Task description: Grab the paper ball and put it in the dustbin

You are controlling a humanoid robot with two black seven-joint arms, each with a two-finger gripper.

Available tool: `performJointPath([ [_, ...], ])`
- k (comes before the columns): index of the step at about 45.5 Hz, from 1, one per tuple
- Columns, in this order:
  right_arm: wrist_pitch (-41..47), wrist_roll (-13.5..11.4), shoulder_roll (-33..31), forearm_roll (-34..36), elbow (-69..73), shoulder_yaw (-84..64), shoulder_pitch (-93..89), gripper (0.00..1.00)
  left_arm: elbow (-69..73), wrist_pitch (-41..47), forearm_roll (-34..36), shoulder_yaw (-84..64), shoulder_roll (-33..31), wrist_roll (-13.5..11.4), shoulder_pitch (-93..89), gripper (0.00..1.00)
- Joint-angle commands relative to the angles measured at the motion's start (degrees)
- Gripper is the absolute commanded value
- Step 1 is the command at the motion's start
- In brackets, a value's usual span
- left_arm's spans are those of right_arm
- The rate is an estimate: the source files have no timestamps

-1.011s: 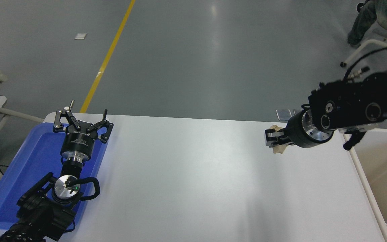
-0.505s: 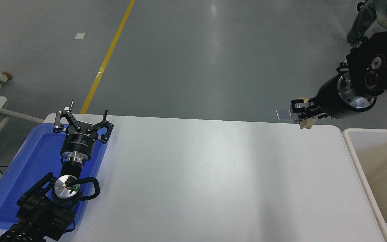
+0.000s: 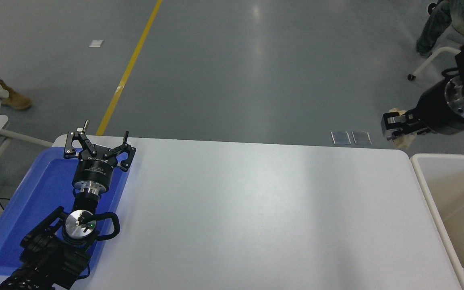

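Note:
My right gripper (image 3: 393,128) hangs in the air past the table's far right corner, shut on the paper ball (image 3: 402,139). Only tan scraps of the ball show above and below the fingers. The dustbin (image 3: 433,201), cream-beige with a pale rounded rim, stands against the table's right edge, below and right of the held ball. My left gripper (image 3: 97,141) is parked open over the blue tray at the lower left.
A flat blue tray (image 3: 22,217) lies on the white table (image 3: 256,217) at the left. Two small plates (image 3: 351,137) lie on the floor behind the far edge. A person's boot (image 3: 14,100) shows at far left, a seated person's leg (image 3: 431,28) at top right.
My right arm has lifted the paper ball off the table's far right area and carried it up and rightward, toward the bin side. The left arm has not moved.

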Motion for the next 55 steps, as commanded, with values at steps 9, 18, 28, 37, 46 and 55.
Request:
performJointPath([
  [9,0.5,0.0,-21.9,-21.5,-14.3,7.0,-15.2,0.00,0.0,0.0,0.0,0.0,0.0,0.1,0.0,1.00],
  [18,0.1,0.3,-29.0,-26.7,-21.1,14.7,-25.6,0.00,0.0,0.0,0.0,0.0,0.0,0.0,0.0,1.00],
  [28,-1.1,0.4,-31.6,-27.9,-27.5,26.4,-39.8,0.00,0.0,0.0,0.0,0.0,0.0,0.0,0.0,1.00],
  [37,-6.5,0.4,-30.7,-28.8,-33.4,35.5,-53.0,0.00,0.0,0.0,0.0,0.0,0.0,0.0,0.0,1.00],
  [46,-13.2,0.4,-25.7,-28.7,-39.1,39.7,-63.8,0.00,0.0,0.0,0.0,0.0,0.0,0.0,0.0,1.00],
  [55,-17.2,0.5,-20.6,-28.7,-45.8,44.2,-72.4,0.00,0.0,0.0,0.0,0.0,0.0,0.0,0.0,1.00],
])
